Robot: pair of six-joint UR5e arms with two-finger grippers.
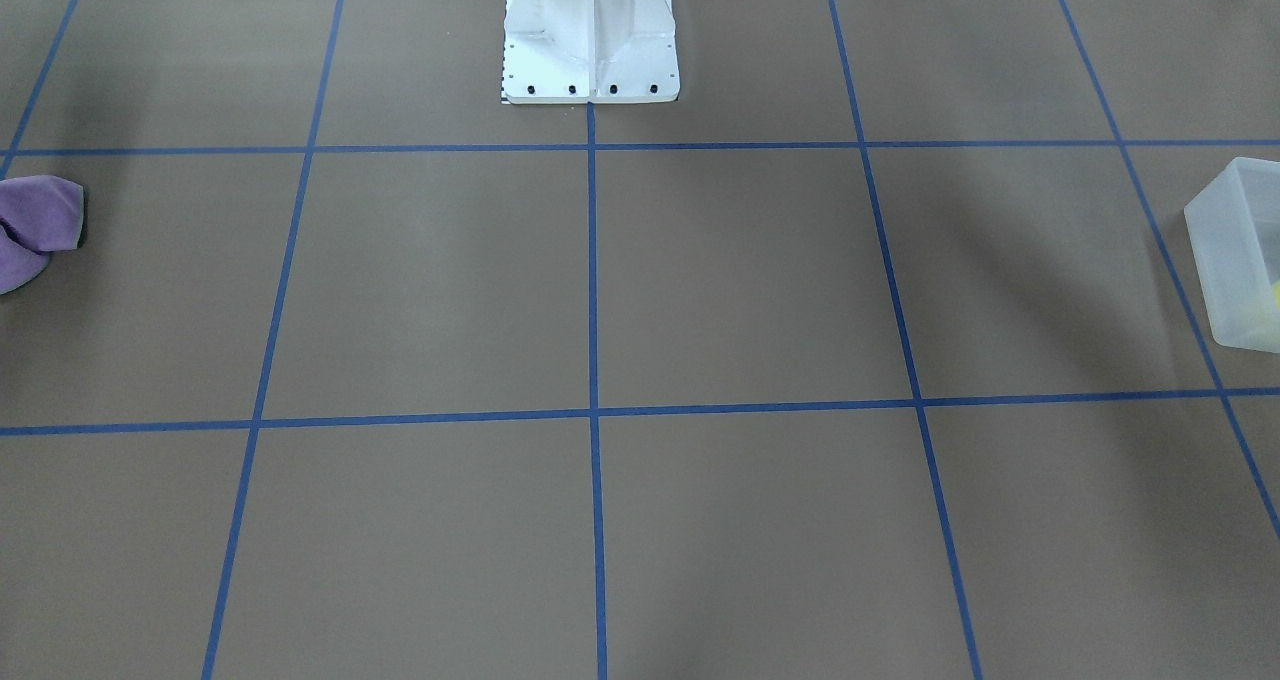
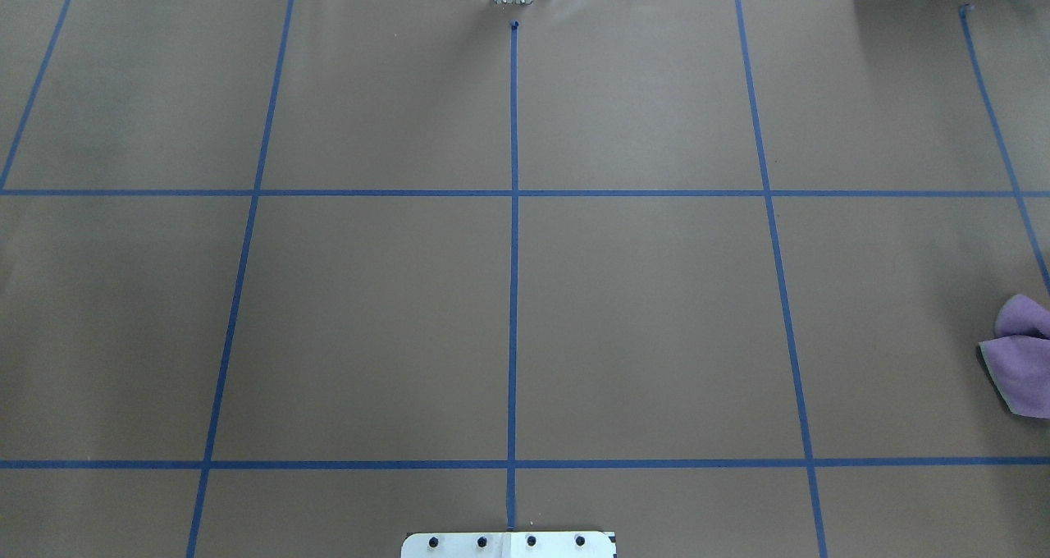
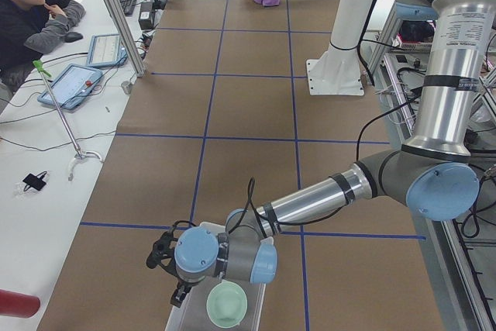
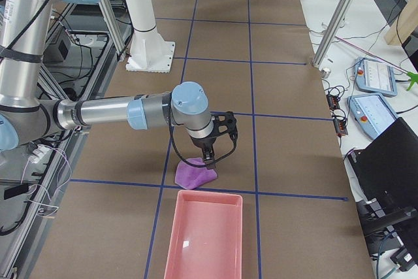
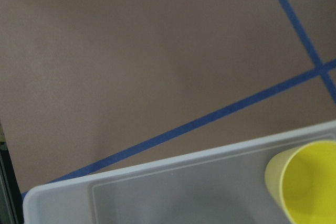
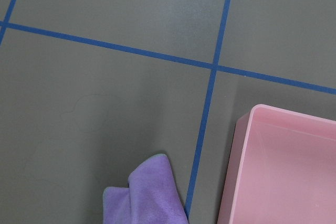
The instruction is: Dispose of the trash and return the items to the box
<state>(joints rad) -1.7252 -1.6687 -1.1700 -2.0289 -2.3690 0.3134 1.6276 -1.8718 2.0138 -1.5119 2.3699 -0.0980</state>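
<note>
Yellow cup [image 5: 310,182] and green bowl [image 3: 227,304] sit in the box [image 5: 173,192] at the counter's left end. I cannot tell how open the left gripper [image 3: 178,295] is, nor the right gripper [image 4: 208,156] over the purple cloth [image 4: 194,174], but neither holds anything. A shallow pinch could drop the cloth short of the pink tray [image 4: 206,240].

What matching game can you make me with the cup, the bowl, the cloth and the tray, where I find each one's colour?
Things:
1. cup
2. bowl
3. cloth
4. tray

Colours:
A. purple
B. pink
C. yellow
D. mint green

Right pairs: 1-C, 2-D, 3-A, 4-B
</note>
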